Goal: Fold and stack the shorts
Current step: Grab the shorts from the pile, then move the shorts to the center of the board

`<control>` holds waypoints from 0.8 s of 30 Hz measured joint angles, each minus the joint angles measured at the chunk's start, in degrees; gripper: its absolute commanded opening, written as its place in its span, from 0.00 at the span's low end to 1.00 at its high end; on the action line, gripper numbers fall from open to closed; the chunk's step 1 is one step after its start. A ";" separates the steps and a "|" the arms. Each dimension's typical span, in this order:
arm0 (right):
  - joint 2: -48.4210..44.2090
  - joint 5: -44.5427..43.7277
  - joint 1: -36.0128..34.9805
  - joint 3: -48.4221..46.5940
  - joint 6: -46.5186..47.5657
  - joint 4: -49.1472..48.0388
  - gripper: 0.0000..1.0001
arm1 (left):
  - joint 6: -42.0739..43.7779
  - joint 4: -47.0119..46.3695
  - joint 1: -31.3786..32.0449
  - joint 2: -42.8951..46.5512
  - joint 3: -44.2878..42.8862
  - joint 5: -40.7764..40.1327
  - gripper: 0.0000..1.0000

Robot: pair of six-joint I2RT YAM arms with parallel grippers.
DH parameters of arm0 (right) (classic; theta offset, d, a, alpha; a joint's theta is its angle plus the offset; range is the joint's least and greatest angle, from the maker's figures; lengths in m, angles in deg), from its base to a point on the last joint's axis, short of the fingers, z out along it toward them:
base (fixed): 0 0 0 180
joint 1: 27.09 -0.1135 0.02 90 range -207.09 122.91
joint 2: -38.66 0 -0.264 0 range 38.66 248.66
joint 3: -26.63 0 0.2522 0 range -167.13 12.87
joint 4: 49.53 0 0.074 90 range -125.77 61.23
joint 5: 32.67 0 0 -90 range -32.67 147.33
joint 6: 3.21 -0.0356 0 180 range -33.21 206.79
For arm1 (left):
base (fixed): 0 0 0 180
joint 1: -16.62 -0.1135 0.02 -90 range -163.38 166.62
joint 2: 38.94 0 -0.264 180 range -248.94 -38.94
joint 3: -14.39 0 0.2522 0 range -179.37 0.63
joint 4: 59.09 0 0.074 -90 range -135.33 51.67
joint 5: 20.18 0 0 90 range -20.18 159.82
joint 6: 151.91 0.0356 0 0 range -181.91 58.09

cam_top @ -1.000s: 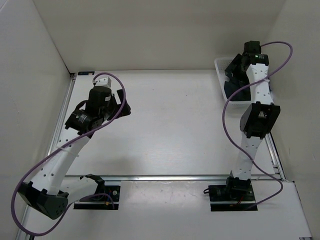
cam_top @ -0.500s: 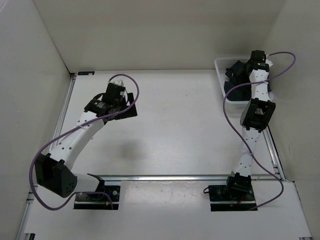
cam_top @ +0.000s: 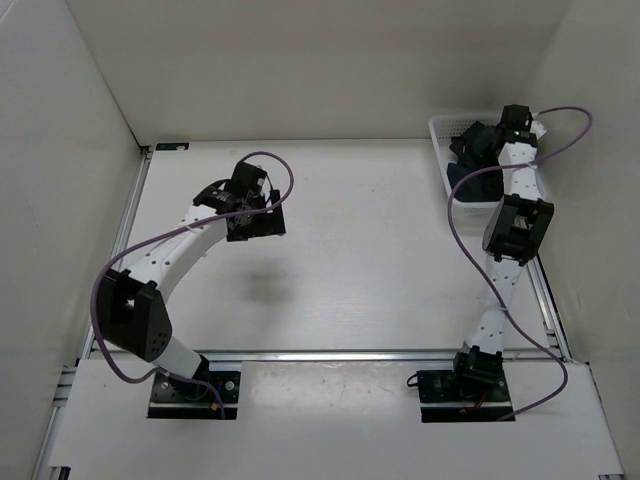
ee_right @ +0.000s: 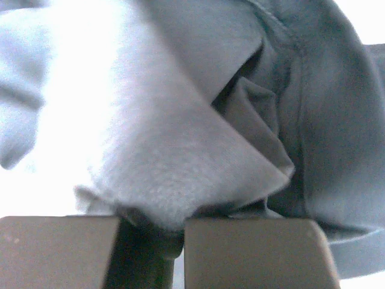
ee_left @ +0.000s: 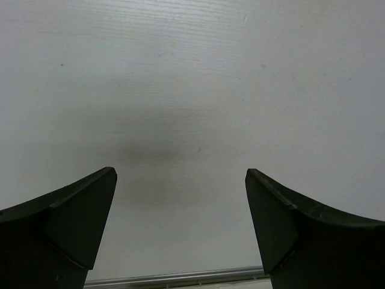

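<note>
In the far right corner of the table [cam_top: 380, 280], inside the white mesh basket [cam_top: 437, 124]: the shorts [cam_top: 468, 147], a dark bunched heap filling most of it, partly hidden behind the right arm [cam_top: 515, 225]. Reaching down into that basket from above, the right gripper [ee_right: 153, 248], its tip lost against the dark cloth in the overhead view. From the right wrist camera, closed almost together on a thick fold of the shorts, with cloth dropping into the narrow gap between the two square fingers [ee_right: 57, 253] and a stitched seam running down the right side. Washed out to white on the left of that view, so no telling there where fabric ends and basket begins. Well apart from all this, left of the table's middle: the left gripper [cam_top: 262, 222], held above the white surface and carrying nothing. From the left wrist camera, spread wide, dark fingers [ee_left: 66, 223] at either lower corner, only tabletop between them. Also there, a soft grey shadow [ee_left: 150, 159] on the wood grain and a strip of metal rail [ee_left: 180, 278] along the bottom edge.
</note>
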 measured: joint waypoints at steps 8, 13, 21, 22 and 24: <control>-22.58 1.73 -5.62 7.61 4.11 -0.46 0.00 | -1.70 -0.17 0.00 11.15 1.03 0.22 1.00; -37.94 2.84 -14.27 8.26 8.09 -0.87 0.00 | -3.23 1.70 -0.04 22.60 2.19 -1.27 1.00; -53.86 6.03 -30.27 6.84 14.08 0.85 0.00 | -3.91 8.85 -3.43 28.46 -0.20 -6.23 1.00; -55.04 6.47 -32.11 7.48 14.40 1.03 0.00 | -3.93 9.66 -4.13 28.46 -0.96 -6.54 1.00; -58.05 7.32 -35.34 12.41 14.60 0.35 0.00 | -3.98 11.17 -5.64 28.41 -2.93 -7.10 1.00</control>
